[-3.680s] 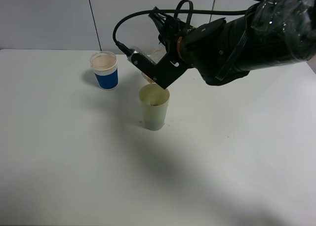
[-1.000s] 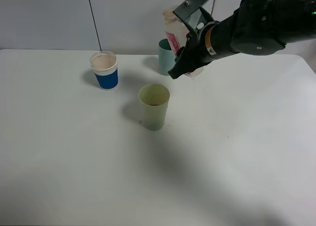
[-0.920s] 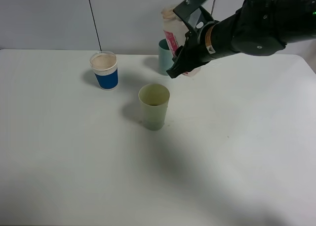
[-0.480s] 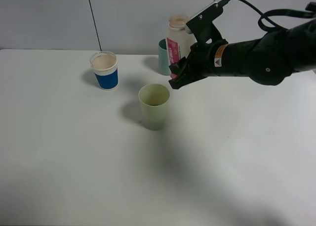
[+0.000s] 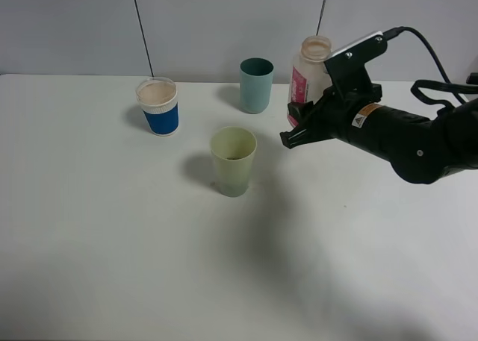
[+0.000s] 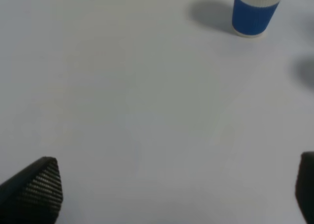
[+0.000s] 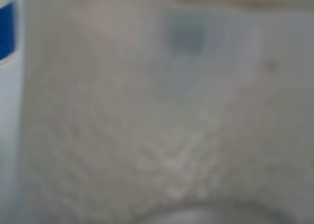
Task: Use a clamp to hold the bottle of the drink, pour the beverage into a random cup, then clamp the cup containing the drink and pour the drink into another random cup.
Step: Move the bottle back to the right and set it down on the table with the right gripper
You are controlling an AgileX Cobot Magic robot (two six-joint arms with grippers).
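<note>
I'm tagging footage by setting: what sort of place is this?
Probably a lab test bench: bare white table, plain grey panelled wall, and a cabled robot arm holding a bottle.

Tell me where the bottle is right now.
In the exterior high view the bottle is upright toward the back, right of centre, just right of the teal cup, gripped by the right hand.
</note>
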